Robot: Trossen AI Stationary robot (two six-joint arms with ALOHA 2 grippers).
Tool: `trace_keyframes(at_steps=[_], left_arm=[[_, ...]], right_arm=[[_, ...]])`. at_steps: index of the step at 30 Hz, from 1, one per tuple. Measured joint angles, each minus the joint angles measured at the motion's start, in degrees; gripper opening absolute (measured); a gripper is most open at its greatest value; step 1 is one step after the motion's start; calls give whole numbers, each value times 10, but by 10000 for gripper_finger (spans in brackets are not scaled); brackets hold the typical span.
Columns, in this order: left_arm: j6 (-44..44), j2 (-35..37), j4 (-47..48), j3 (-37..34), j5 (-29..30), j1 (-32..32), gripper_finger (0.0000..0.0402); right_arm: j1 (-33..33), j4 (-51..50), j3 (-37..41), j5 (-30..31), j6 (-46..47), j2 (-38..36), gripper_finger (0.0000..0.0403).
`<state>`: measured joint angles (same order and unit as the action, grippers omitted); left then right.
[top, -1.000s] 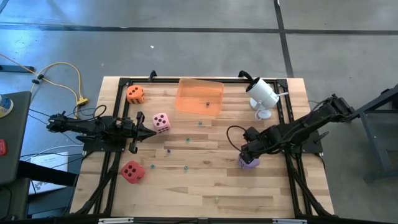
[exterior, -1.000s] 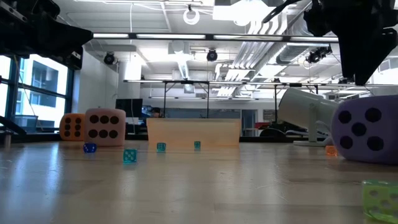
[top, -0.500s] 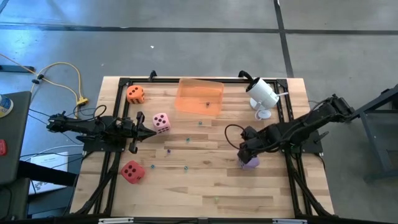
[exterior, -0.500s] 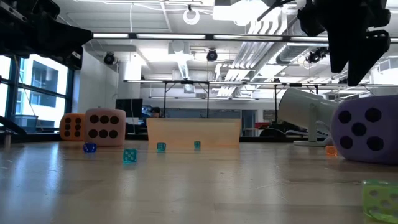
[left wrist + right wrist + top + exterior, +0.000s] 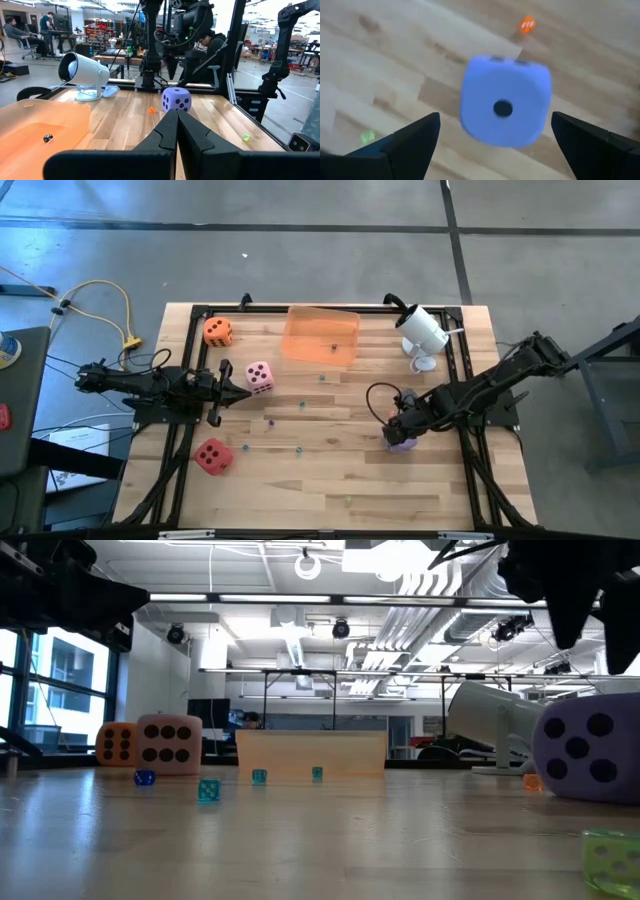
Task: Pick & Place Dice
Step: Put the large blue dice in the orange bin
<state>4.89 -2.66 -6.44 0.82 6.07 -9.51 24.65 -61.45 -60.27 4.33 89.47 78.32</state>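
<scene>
The purple die (image 5: 402,443) sits on its bottom face on the wooden table at the right, one pip up in the right wrist view (image 5: 505,102). My right gripper (image 5: 496,120) hangs open right above it, pointing down, a finger on either side and clear of it (image 5: 400,425). The pink die (image 5: 259,376), orange die (image 5: 218,331) and red die (image 5: 212,454) rest on the table's left half. My left gripper (image 5: 245,392) is shut and level beside the pink die, touching nothing (image 5: 176,112).
A translucent orange tray (image 5: 321,334) stands at the far middle, with a tiny dark die inside. A white lamp-like device (image 5: 424,330) is at the far right. Several tiny coloured dice lie scattered over the middle of the table (image 5: 208,790). Black frame rails border the table.
My right gripper has rolled about the line it points along while staying over the purple die. The die has not moved.
</scene>
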Motion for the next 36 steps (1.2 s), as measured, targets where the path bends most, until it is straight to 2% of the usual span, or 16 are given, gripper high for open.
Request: trace_keyframes(at_steps=[5, 11, 25, 36], left_arm=[[0, 0, 0, 0, 0, 0, 1], [0, 0, 0, 0, 0, 0, 1], [-6, 0, 0, 0, 0, 0, 1], [-6, 0, 0, 0, 0, 0, 1]], right_arm=[[12, 0, 3, 23, 39, 0, 375], [28, 7, 36, 6, 54, 0, 376], [27, 43, 50, 28, 48, 2, 376], [15, 67, 48, 5, 5, 54, 376]])
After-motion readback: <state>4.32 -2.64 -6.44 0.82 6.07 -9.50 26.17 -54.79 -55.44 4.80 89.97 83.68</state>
